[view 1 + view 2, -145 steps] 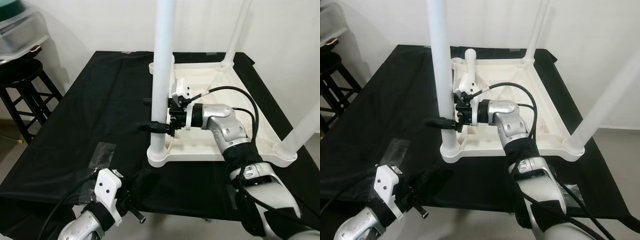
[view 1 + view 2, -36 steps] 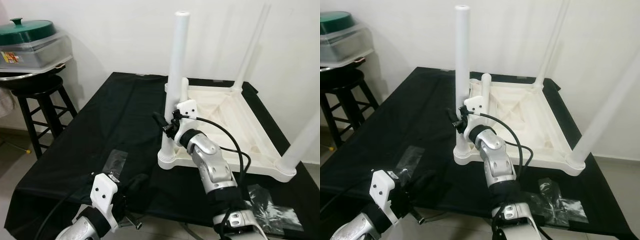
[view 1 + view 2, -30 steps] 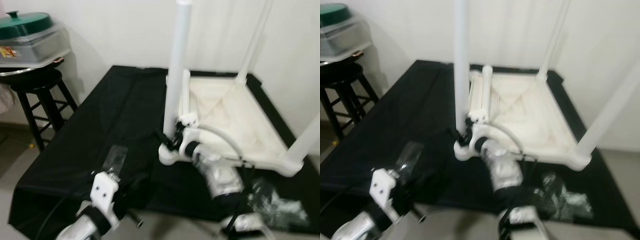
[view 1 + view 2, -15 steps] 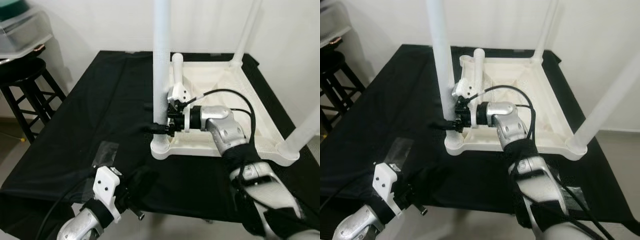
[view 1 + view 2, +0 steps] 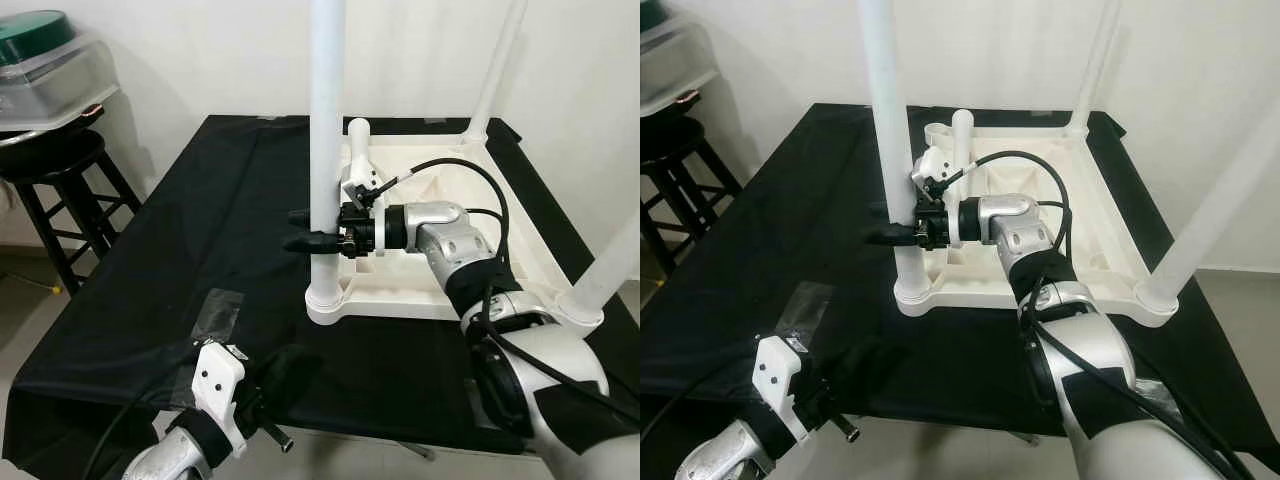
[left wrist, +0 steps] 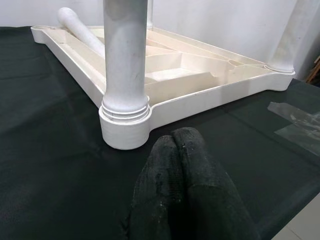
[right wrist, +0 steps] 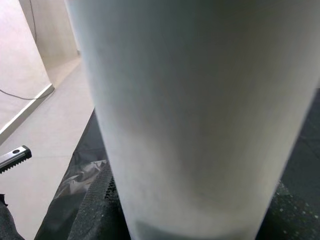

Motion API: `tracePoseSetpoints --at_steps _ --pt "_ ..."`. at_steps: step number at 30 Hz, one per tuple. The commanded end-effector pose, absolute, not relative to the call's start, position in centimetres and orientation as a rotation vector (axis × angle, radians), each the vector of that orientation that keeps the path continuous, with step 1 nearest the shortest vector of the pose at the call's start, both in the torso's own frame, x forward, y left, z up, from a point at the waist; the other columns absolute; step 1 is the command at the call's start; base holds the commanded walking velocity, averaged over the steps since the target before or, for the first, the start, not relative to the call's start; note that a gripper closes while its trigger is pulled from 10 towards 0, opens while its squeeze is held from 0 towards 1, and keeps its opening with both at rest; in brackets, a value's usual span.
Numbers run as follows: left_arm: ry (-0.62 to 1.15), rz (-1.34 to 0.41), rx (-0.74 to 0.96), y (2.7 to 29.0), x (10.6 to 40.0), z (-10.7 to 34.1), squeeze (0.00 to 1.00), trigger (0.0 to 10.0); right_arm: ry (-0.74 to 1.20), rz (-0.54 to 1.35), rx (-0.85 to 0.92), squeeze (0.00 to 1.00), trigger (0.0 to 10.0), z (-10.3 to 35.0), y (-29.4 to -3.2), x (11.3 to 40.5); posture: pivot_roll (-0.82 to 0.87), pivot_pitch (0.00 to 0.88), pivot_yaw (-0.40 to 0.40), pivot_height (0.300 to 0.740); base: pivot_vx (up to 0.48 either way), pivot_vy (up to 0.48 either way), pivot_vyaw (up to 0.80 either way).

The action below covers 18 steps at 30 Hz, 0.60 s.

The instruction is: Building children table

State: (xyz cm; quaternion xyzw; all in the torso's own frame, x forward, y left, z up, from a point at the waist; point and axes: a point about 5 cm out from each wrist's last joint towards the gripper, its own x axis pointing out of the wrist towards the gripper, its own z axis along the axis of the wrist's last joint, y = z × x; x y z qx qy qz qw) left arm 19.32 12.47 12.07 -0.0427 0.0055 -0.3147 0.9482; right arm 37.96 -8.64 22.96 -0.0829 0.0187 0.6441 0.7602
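The right gripper [image 5: 318, 230] is clamping the near-left leg [image 5: 326, 130] of the upturned table [image 5: 470, 290], likely to seat it in its socket, while the left gripper [image 6: 177, 165] is idling closed nearby.

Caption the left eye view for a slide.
Right gripper clasps the near-left leg of an upturned white children's table on black cloth.
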Motion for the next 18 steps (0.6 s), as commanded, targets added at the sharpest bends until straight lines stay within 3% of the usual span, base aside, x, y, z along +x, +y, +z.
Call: tracePoseSetpoints --at_steps 1,7,8,9,10,11,12,13,15,18 --pt "0.023 -0.636 -0.077 12.7 19.2 11.7 0.0 10.0 0.059 1.411 -0.168 0.0 0.0 22.1 -8.6 37.8 0.04 0.034 0.005 0.74 0.0 0.0 0.0" --pt "0.018 -0.635 -0.08 12.6 19.1 11.8 0.0 10.0 0.014 1.256 -0.167 0.0 0.0 21.6 -10.3 38.2 0.03 0.045 0.003 0.74 0.0 0.0 0.0" --pt "0.018 -0.635 -0.081 12.7 19.0 11.9 0.0 10.0 0.045 1.128 -0.101 0.0 0.0 20.3 -10.6 38.2 0.02 0.063 -0.009 0.74 0.0 0.0 0.0" --pt "0.018 -0.635 -0.081 12.7 19.0 11.9 0.0 10.0 0.045 1.128 -0.101 0.0 0.0 20.3 -10.6 38.2 0.02 0.063 -0.009 0.74 0.0 0.0 0.0" --pt "0.018 -0.636 -0.081 12.8 18.9 12.0 0.0 10.0 0.069 0.94 -0.03 0.0 0.0 18.6 -10.3 38.0 0.02 0.069 -0.015 0.74 0.0 0.0 0.0" --pt "0.018 -0.636 -0.081 12.8 18.9 12.0 0.0 10.0 0.069 0.94 -0.03 0.0 0.0 18.6 -10.3 38.0 0.02 0.069 -0.015 0.74 0.0 0.0 0.0" --pt "0.017 -0.636 -0.081 12.9 18.8 12.0 0.0 10.0 0.05 0.676 0.048 0.0 0.0 17.1 -10.2 37.4 0.01 0.07 -0.014 0.74 0.0 0.0 0.0" --pt "0.017 -0.636 -0.082 13.1 18.8 12.1 0.0 10.0 0.18 0.562 0.048 0.0 0.0 12.7 -8.9 34.2 0.01 0.095 0.006 0.74 0.0 0.0 0.0" --pt "0.019 -0.636 -0.08 13.2 18.9 12.1 0.0 10.0 0.13 0.586 0.035 0.0 0.0 13.0 -7.9 32.9 0.0 0.085 0.017 0.74 0.0 0.0 0.0" --pt "0.023 -0.632 -0.085 13.4 18.9 12.0 0.0 10.0 0.158 0.607 -0.023 0.0 0.0 12.7 -8.5 33.4 -0.02 0.067 0.016 0.74 0.0 0.0 0.0"
